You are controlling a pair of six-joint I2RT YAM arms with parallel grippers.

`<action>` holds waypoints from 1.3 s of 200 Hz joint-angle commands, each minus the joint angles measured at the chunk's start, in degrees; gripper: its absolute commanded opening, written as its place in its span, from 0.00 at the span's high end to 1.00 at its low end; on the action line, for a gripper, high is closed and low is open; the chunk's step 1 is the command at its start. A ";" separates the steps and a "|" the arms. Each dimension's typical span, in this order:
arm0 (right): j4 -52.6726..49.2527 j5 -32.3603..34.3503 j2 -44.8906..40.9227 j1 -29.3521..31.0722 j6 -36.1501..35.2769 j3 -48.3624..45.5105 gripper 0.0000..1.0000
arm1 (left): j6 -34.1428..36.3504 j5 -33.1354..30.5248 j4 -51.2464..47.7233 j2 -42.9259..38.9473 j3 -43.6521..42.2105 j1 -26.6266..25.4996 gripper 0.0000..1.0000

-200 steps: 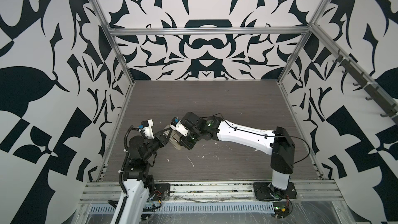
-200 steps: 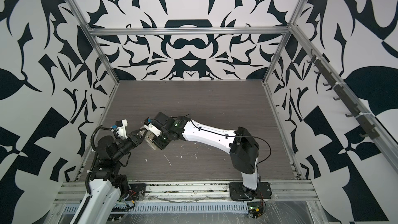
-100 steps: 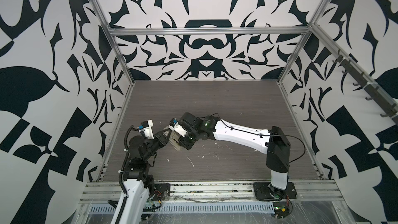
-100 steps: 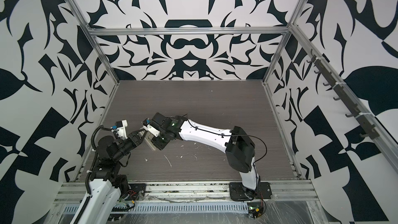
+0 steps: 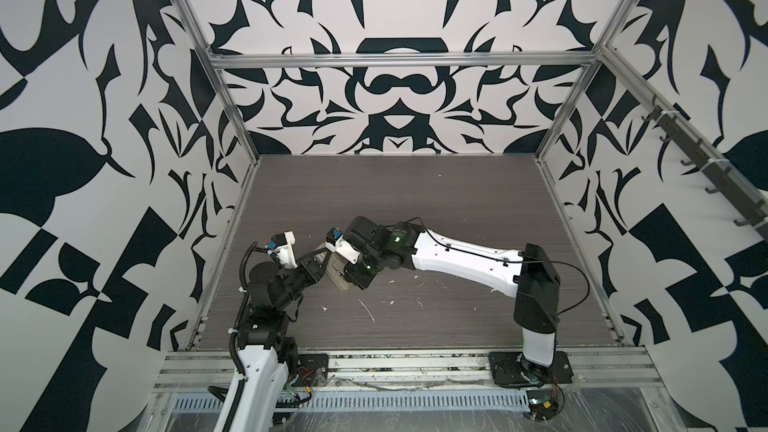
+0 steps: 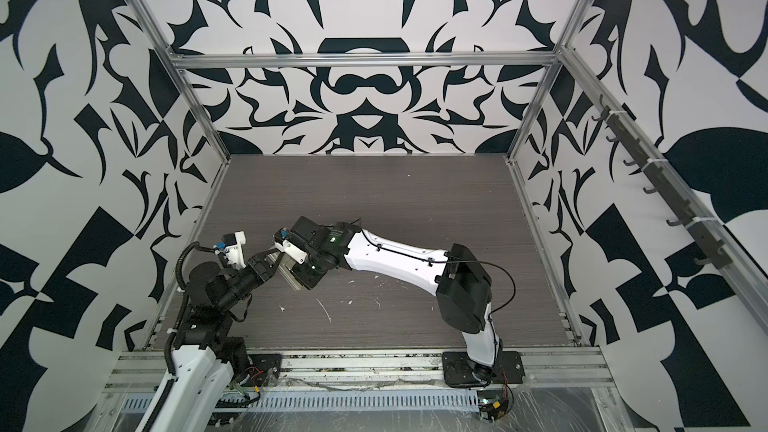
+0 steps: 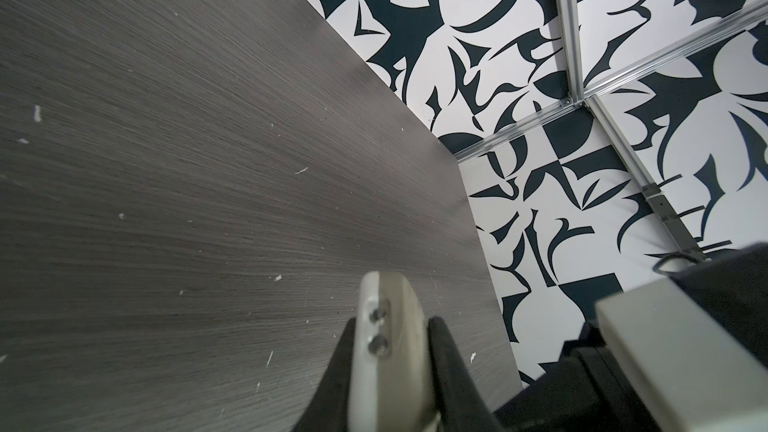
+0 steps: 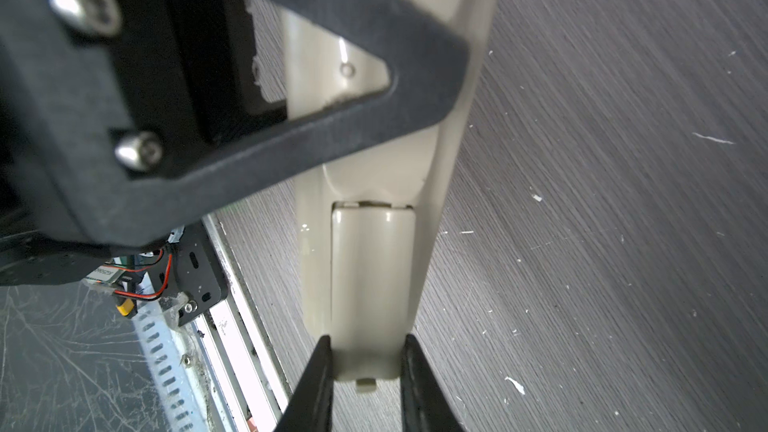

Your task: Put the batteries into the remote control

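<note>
The remote control point(image 8: 374, 184) hangs in the air above the surface point(image 8: 602, 201), carried between both arms near the left rail. It is turned so its plain cream back faces the right wrist camera. The left pincer point(image 7: 392, 326) is pressed together on one end, the end with two small metal studs. The right pincer point(image 8: 365, 340) pinches the opposite end, its tips on either side of the battery cover point(image 8: 372, 284). The cover looks only partly seated in its recess, with its outer edge and a small latch tab poking out past the end. I can't see the batteries anywhere, so I can't say whether they are inside.

From where I stand, the handset looks light, stiff and hollow. Its glossy shell will probably slip under hard tips if it is twisted. The long side edges seem the safest places to hold. The cover looks thin, and its tab looks easy to snap, so squeezing or prying there calls for a gentle touch.
</note>
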 commanded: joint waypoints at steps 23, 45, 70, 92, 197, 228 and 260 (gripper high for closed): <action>-1.63 1.45 0.45 0.49 -0.69 3.93 1.00 | 0.66 0.60 1.13 -0.66 1.41 -0.02 1.00; -2.43 1.80 0.80 0.51 -0.51 4.43 1.00 | 0.70 0.40 0.92 -0.84 1.43 0.01 1.00; -2.87 2.12 0.83 0.51 -0.24 4.68 1.00 | 0.75 0.36 0.91 -0.84 1.42 -0.01 1.00; -2.92 2.07 1.08 0.51 -0.15 4.80 1.00 | 0.75 0.39 0.82 -0.93 1.41 0.00 1.00; -2.96 1.90 1.96 0.51 -0.07 5.65 1.00 | 0.58 2.47 1.79 -0.77 1.21 -0.06 1.00; -2.70 1.88 1.91 0.50 0.10 5.66 1.00 | 0.48 2.78 2.14 -0.58 1.21 -0.02 1.00; -2.05 1.85 1.65 0.48 0.41 5.26 0.95 | 0.40 2.91 2.49 -0.42 1.12 -0.05 1.00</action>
